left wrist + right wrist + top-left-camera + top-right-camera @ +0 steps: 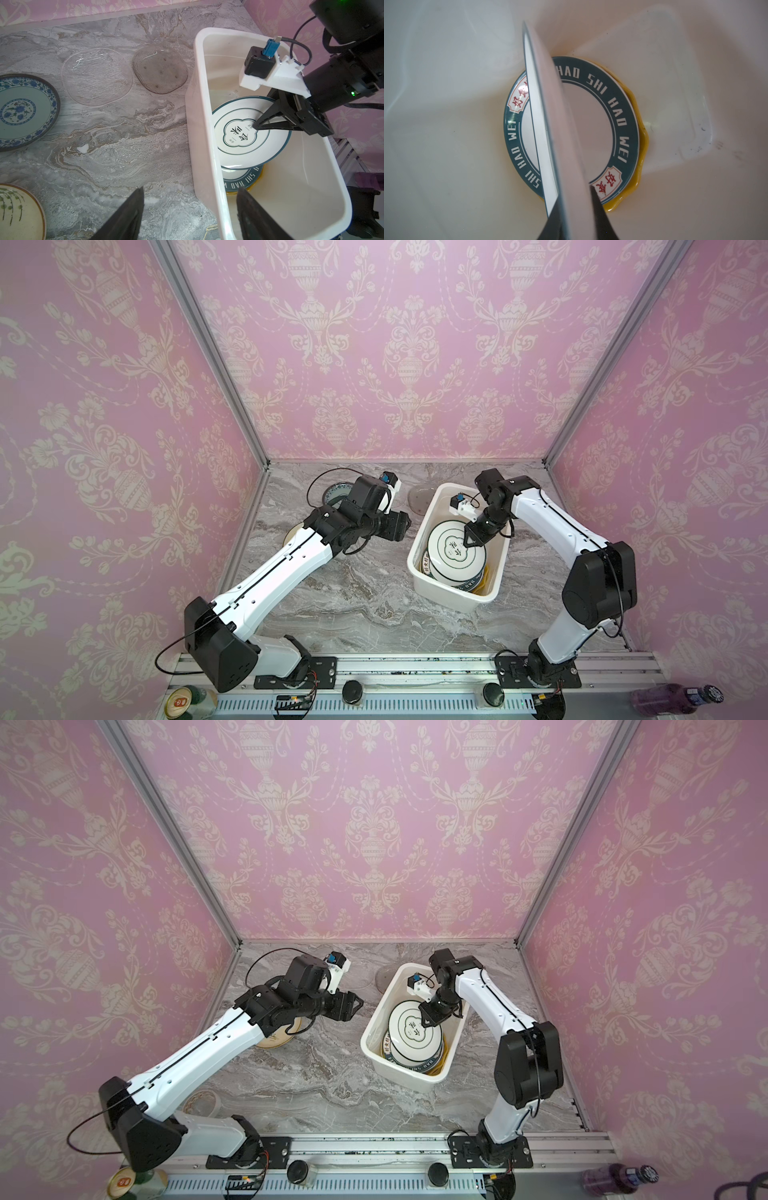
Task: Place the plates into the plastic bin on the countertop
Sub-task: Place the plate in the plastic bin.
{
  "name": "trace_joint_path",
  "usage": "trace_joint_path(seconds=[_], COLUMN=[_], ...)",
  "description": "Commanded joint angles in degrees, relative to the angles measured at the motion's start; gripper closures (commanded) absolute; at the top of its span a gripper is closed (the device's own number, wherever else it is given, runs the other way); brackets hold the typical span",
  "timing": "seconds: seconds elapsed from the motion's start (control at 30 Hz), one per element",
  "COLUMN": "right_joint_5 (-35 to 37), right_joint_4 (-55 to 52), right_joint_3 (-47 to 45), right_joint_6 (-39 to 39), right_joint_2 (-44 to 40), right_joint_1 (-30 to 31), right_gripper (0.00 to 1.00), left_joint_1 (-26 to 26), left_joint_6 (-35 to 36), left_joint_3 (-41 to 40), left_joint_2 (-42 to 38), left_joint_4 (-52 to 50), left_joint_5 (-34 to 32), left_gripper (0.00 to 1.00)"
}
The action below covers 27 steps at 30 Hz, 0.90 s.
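My right gripper reaches into the white plastic bin, shut on the edge of a white plate with a dark rim, held tilted above a teal-rimmed lettered plate and a yellow plate stacked on the bin floor. On the grey countertop lie a teal patterned plate, a clear glass plate, a smoky glass plate and a cream floral plate. My left gripper hangs open above the bin's left wall, holding nothing.
A roll of tape lies on the countertop under my left arm. Pink walls with metal posts close the back and sides. A can and a purple bottle sit on the front rail.
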Motion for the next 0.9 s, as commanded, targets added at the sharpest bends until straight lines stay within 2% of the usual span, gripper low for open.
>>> trace_joint_path(seconds=[0.0,0.3,0.87], right_joint_5=[3.81,3.84,2.14], right_joint_4=[0.68,1.91,0.83], right_joint_3=[-1.36,-1.72,1.78], right_joint_6=[-0.53,-0.04,1.43], right_joint_2=[1.57,3.13,8.80], right_joint_1=[-0.56,-0.92,-1.09], right_gripper=[0.79,0.77,0.64], left_joint_1=[0.41,0.41,0.34], left_joint_6=[-0.56,-0.86,-1.21], left_joint_3=[2.06,2.66,3.06], left_joint_2=[1.08,1.70,1.44], left_joint_4=[-0.63,-1.20,-2.18], left_joint_5=[-0.76,-0.57,-0.71], left_gripper=[0.28,0.29,0.29])
